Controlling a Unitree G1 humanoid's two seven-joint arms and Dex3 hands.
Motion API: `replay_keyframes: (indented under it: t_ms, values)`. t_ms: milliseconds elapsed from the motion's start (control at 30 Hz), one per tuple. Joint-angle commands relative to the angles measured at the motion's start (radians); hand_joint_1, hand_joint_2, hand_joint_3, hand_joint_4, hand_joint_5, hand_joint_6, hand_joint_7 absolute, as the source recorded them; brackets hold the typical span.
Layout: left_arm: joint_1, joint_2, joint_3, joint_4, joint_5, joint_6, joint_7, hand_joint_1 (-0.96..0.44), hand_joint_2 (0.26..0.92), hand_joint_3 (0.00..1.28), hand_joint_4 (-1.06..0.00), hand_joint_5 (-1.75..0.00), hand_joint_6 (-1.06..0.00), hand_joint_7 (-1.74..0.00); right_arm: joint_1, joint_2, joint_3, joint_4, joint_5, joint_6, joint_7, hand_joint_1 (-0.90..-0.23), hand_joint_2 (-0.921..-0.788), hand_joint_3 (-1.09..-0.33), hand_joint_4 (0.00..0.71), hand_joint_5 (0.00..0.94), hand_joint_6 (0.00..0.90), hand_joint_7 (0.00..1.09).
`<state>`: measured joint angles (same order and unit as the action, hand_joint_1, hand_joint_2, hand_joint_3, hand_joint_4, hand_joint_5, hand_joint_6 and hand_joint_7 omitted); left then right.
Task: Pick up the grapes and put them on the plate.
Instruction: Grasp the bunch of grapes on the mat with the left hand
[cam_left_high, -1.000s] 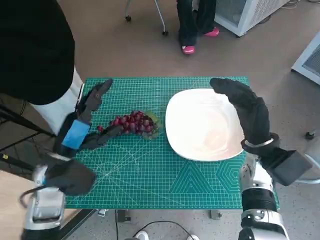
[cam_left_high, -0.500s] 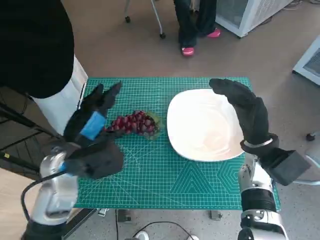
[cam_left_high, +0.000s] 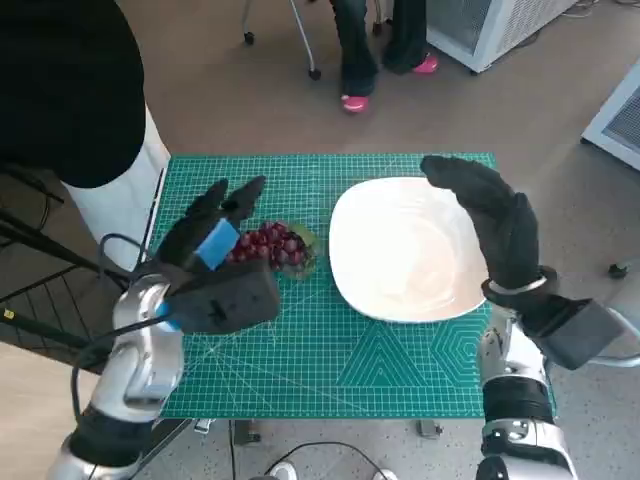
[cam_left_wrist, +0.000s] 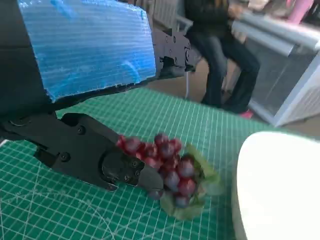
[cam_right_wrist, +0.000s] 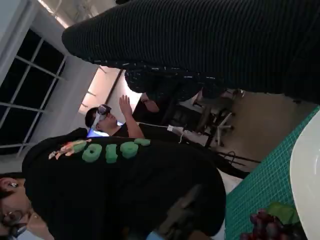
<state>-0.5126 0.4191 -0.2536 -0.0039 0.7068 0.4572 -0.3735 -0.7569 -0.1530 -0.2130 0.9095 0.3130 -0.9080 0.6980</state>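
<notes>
Head view: the left hand (cam_left_high: 215, 245) hovers over the grapes (cam_left_high: 270, 245), fingers spread, gripping nothing; approach step. The right hand (cam_left_high: 495, 225), empty and open, is over the plate (cam_left_high: 400, 250).

Left wrist view: dark red bunch (cam_left_wrist: 167, 167) with green leaf lies on the cutting mat (cam_left_wrist: 60, 210), beside the plate; next, close around it.

Right wrist view: the grapes (cam_right_wrist: 270, 227) lie near the plate's edge.

Left arm: rises from the lower left of the head view, forearm angled up and to the right. Left hand (cam_left_high: 215, 245): blue-taped back facing up, fingers (cam_left_wrist: 125, 170) spread apart and extended forward, holding nothing. Right arm: rises from the lower right, forearm near vertical. Right hand (cam_left_high: 495, 225): gloved, raised, fingers extended toward the upper left, holding nothing.
</notes>
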Motion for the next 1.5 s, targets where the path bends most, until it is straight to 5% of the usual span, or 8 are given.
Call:
replay_keyframes:
  t_ms: [33,1000,1500]
  values:
    - [-0.064,-0.014,-0.041,0.076,0.02,0.018,-0.007,-0.48,0.809,0.0,-0.03,0.0,-0.2,-0.01,0.017,-0.001,0.0,0.009,0.006,0.01,0.009,-0.471,-0.921,-0.525,0.329,0.002,0.32,0.0]
    - [-0.347,-0.13,-0.187,0.723,0.003,-0.137,0.179,-0.44,0.806,0.0,-0.03,0.0,-0.21,-0.01,0.01,-0.009,-0.007,0.034,0.009,0.009,0.02,-0.469,-0.921,-0.522,0.332,0.001,0.32,0.0]
    - [-0.408,-0.15,-0.207,0.905,-0.014,-0.211,0.224,-0.43,0.806,0.0,-0.06,-0.01,-0.23,-0.01,0.012,-0.015,-0.011,0.037,0.007,0.001,0.023,-0.467,-0.921,-0.52,0.332,0.001,0.321,0.0]
